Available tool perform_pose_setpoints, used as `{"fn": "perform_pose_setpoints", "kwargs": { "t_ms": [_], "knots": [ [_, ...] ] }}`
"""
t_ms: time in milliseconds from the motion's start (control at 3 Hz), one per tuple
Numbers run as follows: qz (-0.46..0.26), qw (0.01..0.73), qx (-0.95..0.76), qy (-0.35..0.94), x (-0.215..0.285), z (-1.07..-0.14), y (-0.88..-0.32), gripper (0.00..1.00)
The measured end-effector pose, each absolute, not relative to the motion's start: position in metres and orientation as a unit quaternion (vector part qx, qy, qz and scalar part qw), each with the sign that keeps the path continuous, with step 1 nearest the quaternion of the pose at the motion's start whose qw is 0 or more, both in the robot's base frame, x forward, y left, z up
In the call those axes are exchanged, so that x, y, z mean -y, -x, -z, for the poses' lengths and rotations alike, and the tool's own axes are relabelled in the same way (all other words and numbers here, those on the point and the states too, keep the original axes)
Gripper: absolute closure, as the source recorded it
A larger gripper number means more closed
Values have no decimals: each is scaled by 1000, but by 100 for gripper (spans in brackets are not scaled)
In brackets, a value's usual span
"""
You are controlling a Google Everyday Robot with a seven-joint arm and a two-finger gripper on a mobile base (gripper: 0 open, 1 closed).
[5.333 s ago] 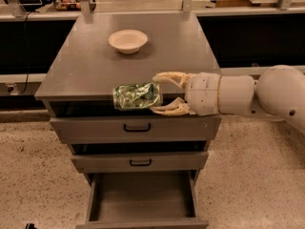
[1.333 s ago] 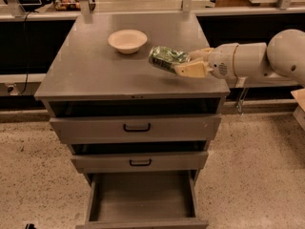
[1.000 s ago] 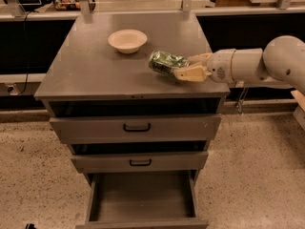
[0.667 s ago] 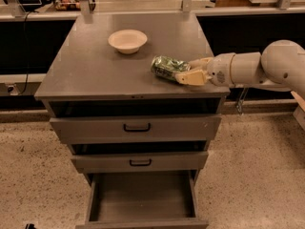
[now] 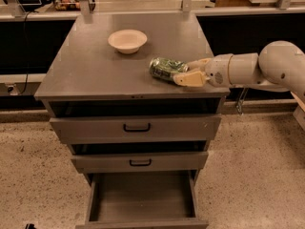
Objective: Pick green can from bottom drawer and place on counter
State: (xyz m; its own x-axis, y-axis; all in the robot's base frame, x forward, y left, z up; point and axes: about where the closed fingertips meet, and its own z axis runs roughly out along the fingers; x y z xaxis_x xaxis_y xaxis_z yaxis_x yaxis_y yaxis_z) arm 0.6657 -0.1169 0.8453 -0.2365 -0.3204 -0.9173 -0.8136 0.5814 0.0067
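Observation:
The green can (image 5: 166, 68) lies on its side on the counter (image 5: 90, 70), near the right front corner. My gripper (image 5: 183, 72) reaches in from the right. Its cream fingers (image 5: 191, 79) sit on either side of the can's right end and are opening. The can rests on or just above the counter top. The bottom drawer (image 5: 143, 219) is pulled out below, and its inside shows nothing in it.
A cream bowl (image 5: 127, 40) stands on the counter behind and left of the can. Two grey drawers with black handles (image 5: 137, 127) sit slightly ajar above the bottom drawer. A speckled floor surrounds the cabinet, and a dark shelf unit runs behind it.
My gripper has carried the can from in front of the top drawer up over the counter. It then lowered the can toward the counter's right front area and shifted it slightly left.

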Motion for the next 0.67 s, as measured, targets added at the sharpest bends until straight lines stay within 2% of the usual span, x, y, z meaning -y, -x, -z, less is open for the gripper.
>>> {"fn": "perform_pose_setpoints", "kwargs": {
  "t_ms": [333,667],
  "knots": [
    [-255,486,-744,382,115,-845,-666,0],
    [-258,486,-742,383,113,-844,-666,0]
  ]
}}
